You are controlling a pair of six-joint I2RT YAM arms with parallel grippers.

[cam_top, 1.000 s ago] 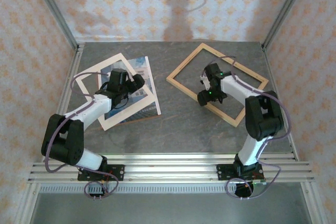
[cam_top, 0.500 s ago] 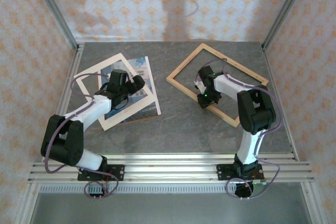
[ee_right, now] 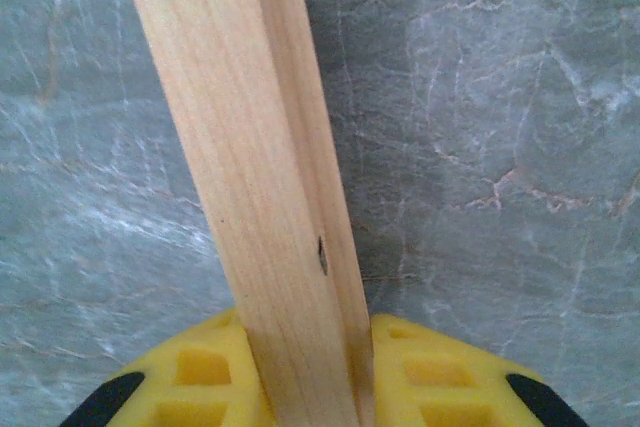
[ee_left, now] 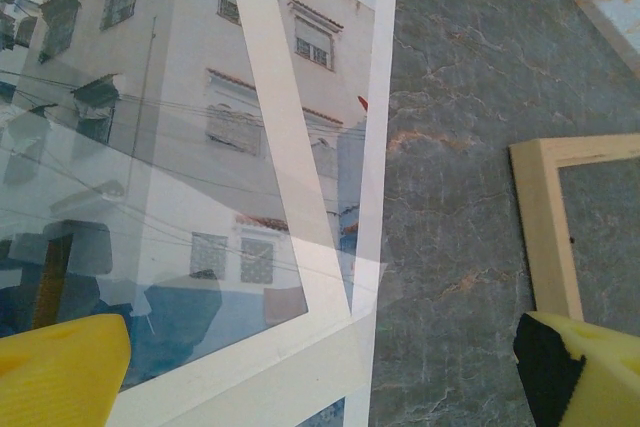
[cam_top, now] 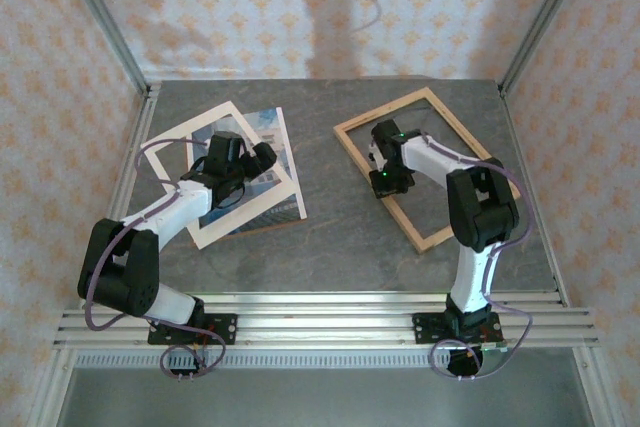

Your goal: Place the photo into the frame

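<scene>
Clamps the frame's [ee_right: 280,127] rail in the right gripper [cam_top: 386,179] (wood between yellow pads [ee_right: 200,372]). Holds the left gripper [ee_left: 320,372] spread wide above the photo [ee_left: 180,77], left of the frame.

You're looking into a lab-style robot test cell. Patterned walls [cam_top: 250,7] and metal corner posts [cam_top: 100,17] box in a grey marbled tabletop [cam_top: 330,247], with slotted aluminium rails [cam_top: 330,319] along its near edge.

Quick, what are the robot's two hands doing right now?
Left gripper: open, holding nothing.
Right gripper: closed on the frame.
</scene>
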